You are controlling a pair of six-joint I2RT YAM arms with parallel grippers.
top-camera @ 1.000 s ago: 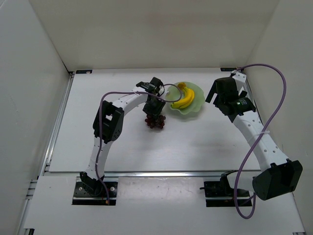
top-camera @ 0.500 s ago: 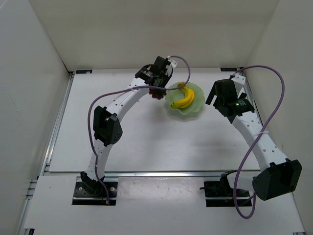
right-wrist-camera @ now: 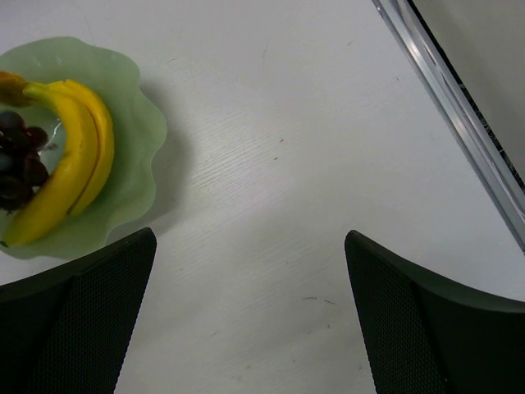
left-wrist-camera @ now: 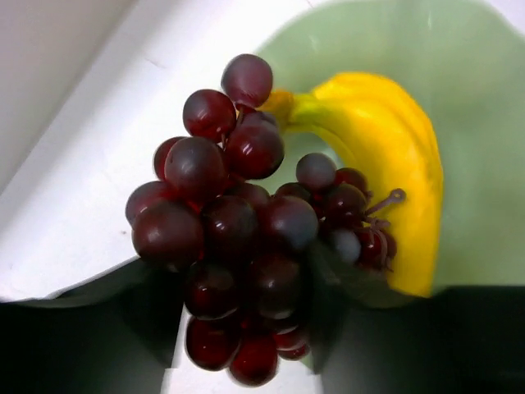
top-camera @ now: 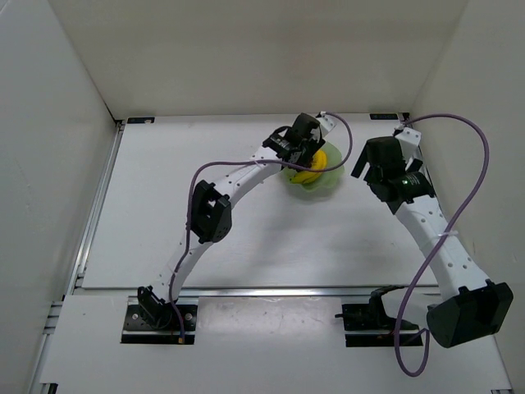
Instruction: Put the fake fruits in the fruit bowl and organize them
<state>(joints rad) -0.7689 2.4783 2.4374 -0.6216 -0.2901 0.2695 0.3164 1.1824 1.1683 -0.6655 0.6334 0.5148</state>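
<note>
Grapes [left-wrist-camera: 246, 238] clamped in left pincer [left-wrist-camera: 250, 336], hanging over bowl [left-wrist-camera: 484, 123] just beside bananas [left-wrist-camera: 394, 164] already lying inside. Held high, likely to clear wavy rim before release. Right pincer [right-wrist-camera: 250, 271] spread apart, empty, parked aside over surface [right-wrist-camera: 287, 123], probably to leave room.

Ahead of the right pincer [right-wrist-camera: 250, 238], and between its wide-spread fingers, the bench [right-wrist-camera: 271, 164] lies bare. There is free passage up to the bowl [right-wrist-camera: 139, 123] at its front left and to the metal rail [right-wrist-camera: 459, 107] on its right. The bowl itself gives little room: bananas [right-wrist-camera: 78, 156] curve across it, and the left pincer [left-wrist-camera: 250, 336], clamped on the grapes [left-wrist-camera: 238, 230], hangs over the rim just beside them.
</note>
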